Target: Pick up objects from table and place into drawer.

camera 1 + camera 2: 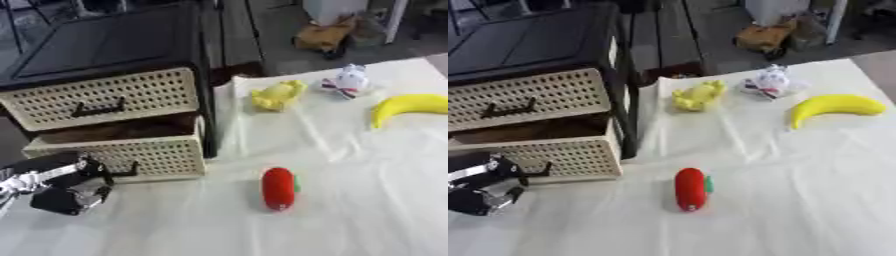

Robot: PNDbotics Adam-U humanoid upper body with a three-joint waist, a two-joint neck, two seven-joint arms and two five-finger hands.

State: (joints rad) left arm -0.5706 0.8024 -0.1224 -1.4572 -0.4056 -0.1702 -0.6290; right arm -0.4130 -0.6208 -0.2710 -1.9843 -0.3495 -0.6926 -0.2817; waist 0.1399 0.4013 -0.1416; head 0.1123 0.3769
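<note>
Standing at the left of the white-covered table [350, 210] is one black-framed drawer unit [114, 45] with two cream perforated drawers: the upper drawer [101, 97] is closed with its dark handle showing, and the lower drawer [122, 155] is pulled out toward the camera, so a strip of its brown inside shows behind its front panel. Four loose objects lie on the cloth, all outside the drawers. One red pepper-like toy [279, 188] with a bit of green on its side lies nearest, in the middle of the table, to the right of the open drawer's front and apart from it. One yellow soft toy [277, 94] lies farther back, just beside the unit's right rear corner. One small white figure [348, 80] with dark and red markings sits to the right of the yellow toy, near it but not touching. One yellow banana [408, 107] lies at the right edge, well apart from the red toy. Only one robot hand is in view: the left hand [66, 190], black with silver parts, sits at the lower left just in front of the pulled-out drawer, close to its handle [127, 171]. Its fingers look curled in toward the palm, and nothing can be seen held in them. Whether they touch the handle cannot be told. The right hand appears in neither view.
</note>
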